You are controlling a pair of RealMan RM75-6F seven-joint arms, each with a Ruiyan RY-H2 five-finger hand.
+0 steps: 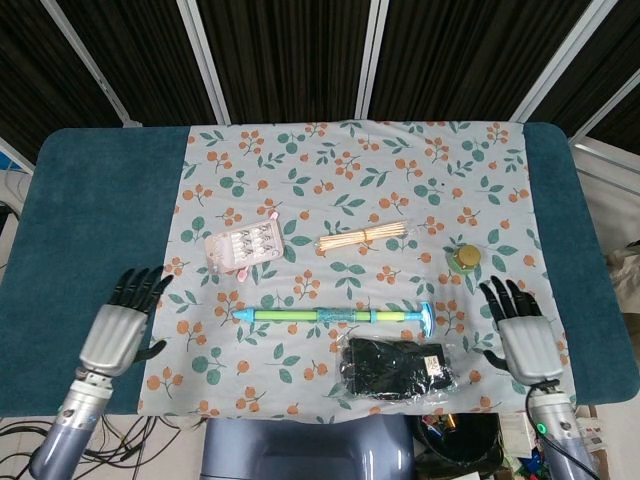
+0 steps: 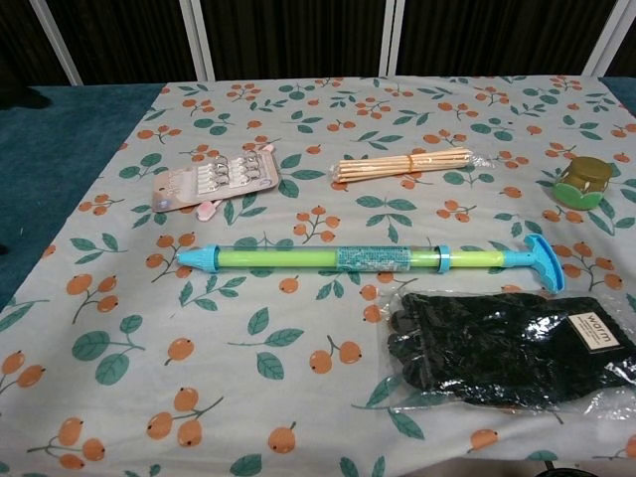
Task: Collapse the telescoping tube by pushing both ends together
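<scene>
Head view: water squirter [image 1: 335,316] set flat on cloth [image 1: 350,160], job seemingly finished.
Left hand [image 1: 118,328] and right hand [image 1: 521,333] well apart from it, fingers spread, holding nothing.

Lying on floral cloth [image 1: 350,170]: hair-clip card [image 1: 243,246], skewer bundle [image 1: 367,237], small jar [image 1: 463,259], pkg of black gloves [image 1: 395,368] at front edge.

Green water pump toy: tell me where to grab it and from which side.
Grip the green water pump toy from above at both ends of its barrel. It lies flat and crosswise on the tablecloth, the left hand and right hand lying open beyond either tip.
</scene>
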